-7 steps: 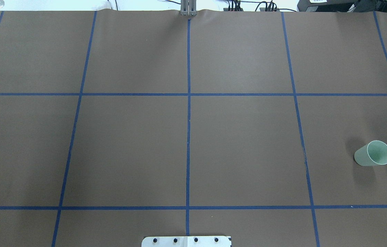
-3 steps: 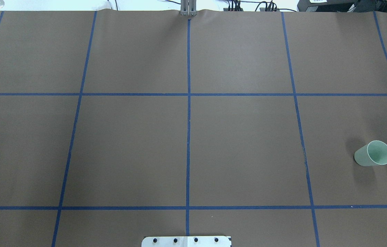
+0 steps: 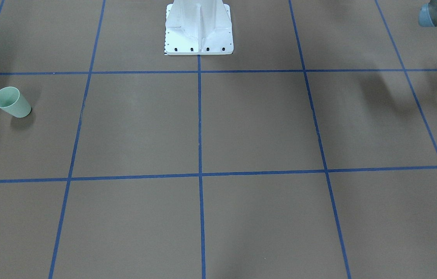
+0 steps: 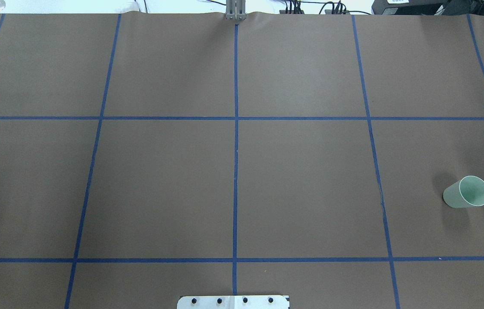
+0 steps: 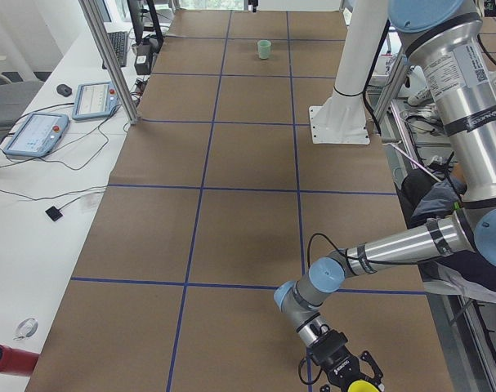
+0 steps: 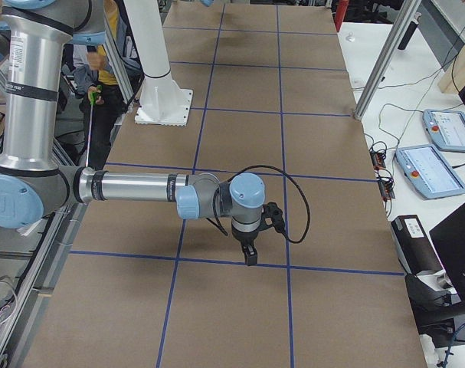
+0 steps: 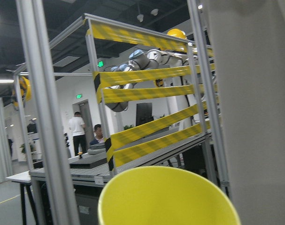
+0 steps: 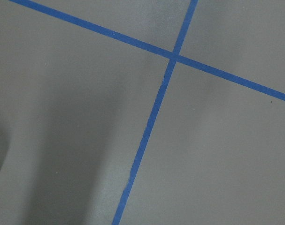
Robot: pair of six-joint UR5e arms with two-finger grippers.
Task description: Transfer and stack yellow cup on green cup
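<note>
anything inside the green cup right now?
Nothing visible: the green cup shows only bare mint inner wall in the overhead and front views. Part of its floor is hidden by its own wall. The yellow cup is not in it.

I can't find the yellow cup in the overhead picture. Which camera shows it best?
The left wrist view: the yellow cup fills its lower part, close and sharp. The exterior left view shows only a yellow sliver at the left gripper, at the picture's bottom edge. The other views show none of it.
</note>
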